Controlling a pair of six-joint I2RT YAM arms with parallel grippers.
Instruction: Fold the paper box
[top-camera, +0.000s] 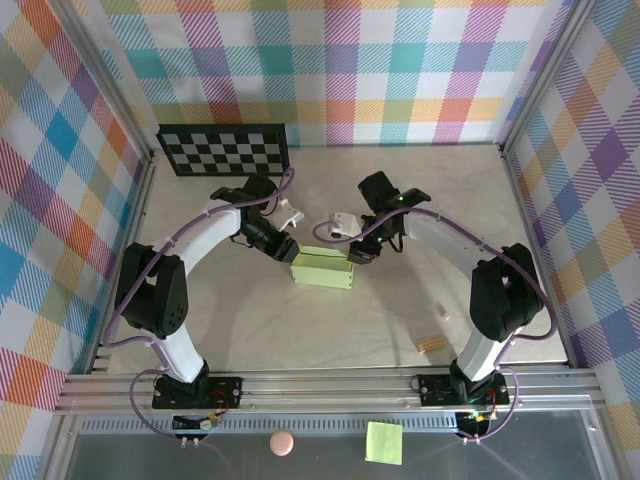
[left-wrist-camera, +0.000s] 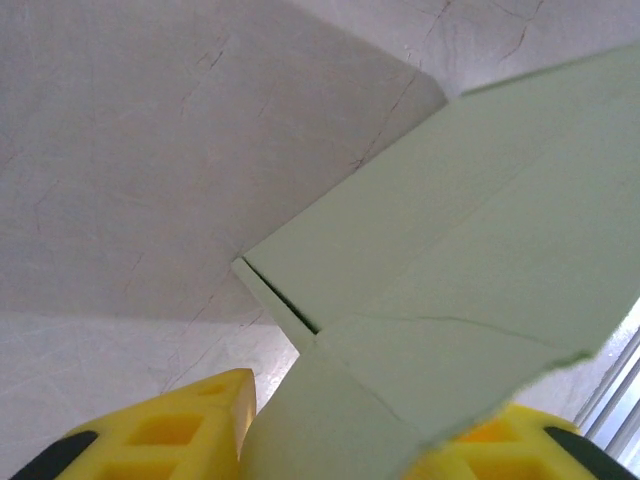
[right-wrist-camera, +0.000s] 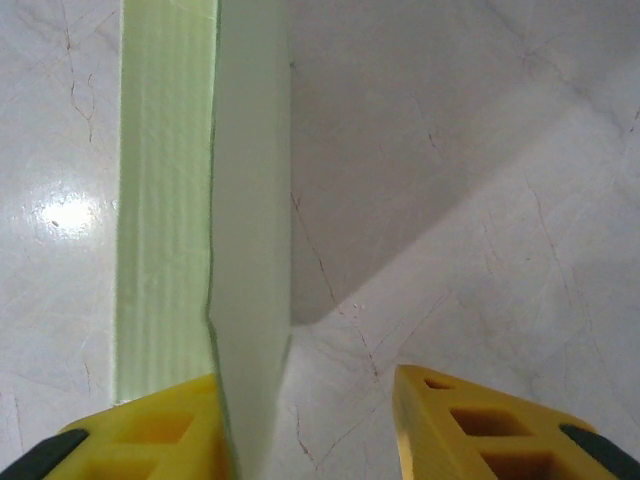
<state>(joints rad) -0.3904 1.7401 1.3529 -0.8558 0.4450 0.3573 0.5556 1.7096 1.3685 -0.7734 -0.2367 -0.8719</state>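
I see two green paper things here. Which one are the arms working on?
The pale lime paper box at mid-table, between the left tool and right tool. The brighter square note lies apart, near the arm bases.

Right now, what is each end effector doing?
Left end effector: open, paper box between fingers.
Right end effector: open, paper box against one finger.
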